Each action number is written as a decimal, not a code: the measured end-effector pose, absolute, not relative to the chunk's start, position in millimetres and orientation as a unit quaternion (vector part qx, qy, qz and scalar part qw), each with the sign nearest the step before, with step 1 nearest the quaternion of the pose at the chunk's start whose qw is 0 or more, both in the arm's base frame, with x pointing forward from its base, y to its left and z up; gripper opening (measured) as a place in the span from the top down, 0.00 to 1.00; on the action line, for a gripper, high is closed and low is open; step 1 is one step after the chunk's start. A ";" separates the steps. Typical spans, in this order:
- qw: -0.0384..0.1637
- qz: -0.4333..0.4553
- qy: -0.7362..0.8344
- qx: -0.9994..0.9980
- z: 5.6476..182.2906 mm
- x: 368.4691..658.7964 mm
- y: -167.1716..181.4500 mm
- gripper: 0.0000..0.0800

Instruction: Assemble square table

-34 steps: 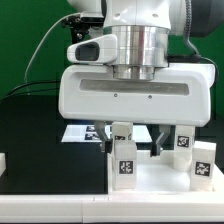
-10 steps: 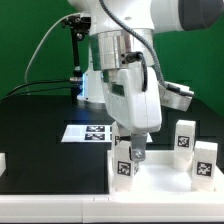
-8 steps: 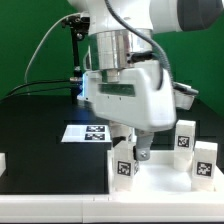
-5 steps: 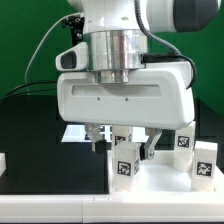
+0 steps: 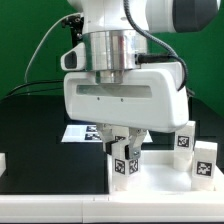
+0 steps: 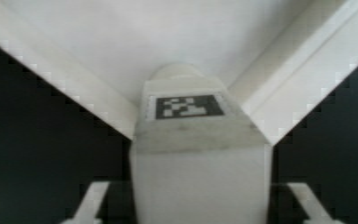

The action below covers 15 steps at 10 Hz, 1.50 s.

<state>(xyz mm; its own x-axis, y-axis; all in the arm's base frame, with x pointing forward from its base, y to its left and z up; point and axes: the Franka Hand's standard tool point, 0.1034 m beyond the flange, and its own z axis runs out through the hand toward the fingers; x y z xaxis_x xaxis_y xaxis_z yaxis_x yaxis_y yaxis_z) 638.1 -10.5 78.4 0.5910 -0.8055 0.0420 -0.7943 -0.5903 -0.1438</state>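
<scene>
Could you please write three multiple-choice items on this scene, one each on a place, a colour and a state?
1. Where does the gripper hang?
A. over the leg at the slab's corner
B. over the marker board
C. off the table

2. What colour is the table surface?
A. white
B. black
C. red

3. How does that leg stand?
A. lying flat
B. upside down on the marker board
C. upright

Answers: 1 A, its fingers flank that leg; 2 B, it is dark around the slab; 3 C, its tag faces the exterior view.
</scene>
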 end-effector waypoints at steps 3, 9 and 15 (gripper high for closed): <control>0.062 -0.031 0.612 -0.787 78.5 635.3 -13.0 0.64; 0.076 0.000 0.841 -0.536 76.9 631.7 -10.5 0.64; 0.096 -0.006 0.834 -0.543 103.9 636.6 -13.2 0.21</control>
